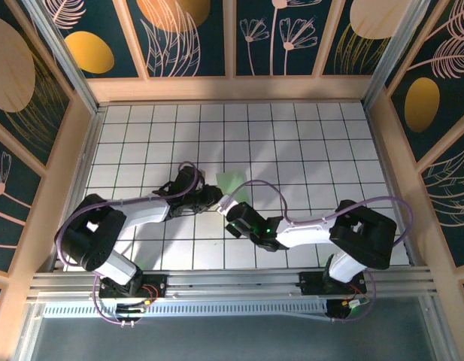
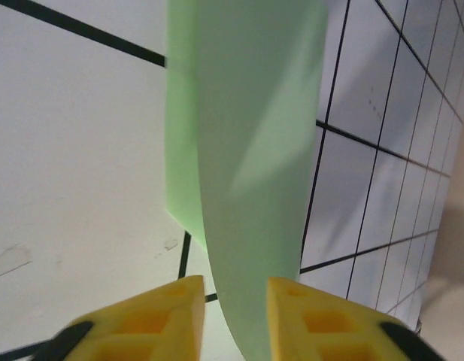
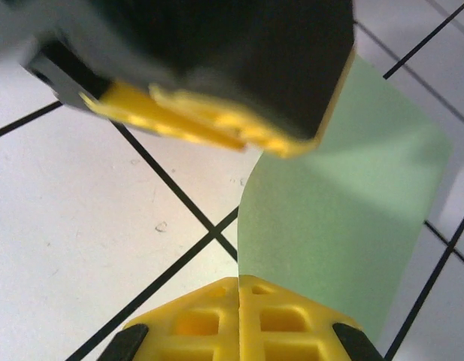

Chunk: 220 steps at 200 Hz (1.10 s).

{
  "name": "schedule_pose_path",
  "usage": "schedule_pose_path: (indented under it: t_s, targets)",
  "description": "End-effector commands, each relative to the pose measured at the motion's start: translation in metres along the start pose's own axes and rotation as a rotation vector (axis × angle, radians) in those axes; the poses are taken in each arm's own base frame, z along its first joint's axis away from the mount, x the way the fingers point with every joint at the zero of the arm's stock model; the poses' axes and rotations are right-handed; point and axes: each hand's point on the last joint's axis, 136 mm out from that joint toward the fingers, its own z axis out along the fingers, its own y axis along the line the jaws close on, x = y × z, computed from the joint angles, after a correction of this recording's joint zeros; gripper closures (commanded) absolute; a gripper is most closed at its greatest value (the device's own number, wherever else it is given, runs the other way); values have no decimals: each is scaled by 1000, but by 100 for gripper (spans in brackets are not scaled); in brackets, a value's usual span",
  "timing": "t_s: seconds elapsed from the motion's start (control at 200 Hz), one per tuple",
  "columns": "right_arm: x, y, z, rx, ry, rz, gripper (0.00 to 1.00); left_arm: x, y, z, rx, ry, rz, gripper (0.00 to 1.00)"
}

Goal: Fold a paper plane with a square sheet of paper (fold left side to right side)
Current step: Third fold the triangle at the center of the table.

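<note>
The pale green square sheet of paper lies a little left of centre on the white gridded bench, its far part flat on the tiles and its near end caught up between the two arms, which meet over it from the lower left and lower right of the overhead view. The left gripper comes in from the left and the right gripper from the right, the two tips just beside each other at the paper's near edge. In the left wrist view the paper rises from the bench as a tall curved band up the middle of the frame and passes between the yellow fingers at the bottom. Those jaws stand spread apart, with the band filling the gap between them. I cannot tell whether either pad presses on it. A second layer of green shows along the band's left side, lying lower toward the bench. In the right wrist view the right gripper sits at the bottom centre with its jaws pressed together, and the paper's left edge curves down into the seam between them, so they pinch the sheet there. From that pinch the paper spreads toward the upper right of the frame and runs under the dark body and yellow tips of the left gripper, blurred across the top.
</note>
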Motion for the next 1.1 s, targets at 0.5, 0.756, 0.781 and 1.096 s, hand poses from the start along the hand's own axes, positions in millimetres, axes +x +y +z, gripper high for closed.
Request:
schedule_pose_path:
  t_s: [0.5,0.756,0.781,1.096]
  targets:
    - [-12,21,-8,-504,61,386,100,-45,-46,-3,35,5,273,85]
    - [-11,24,-4,-550,75,423,100,-41,-29,44,-33,144,325,95]
    - [-12,23,-4,-553,73,426,100,-39,-27,47,-36,152,324,95]
    - [-11,19,-4,-575,78,464,100,-28,-5,69,-73,208,323,98]
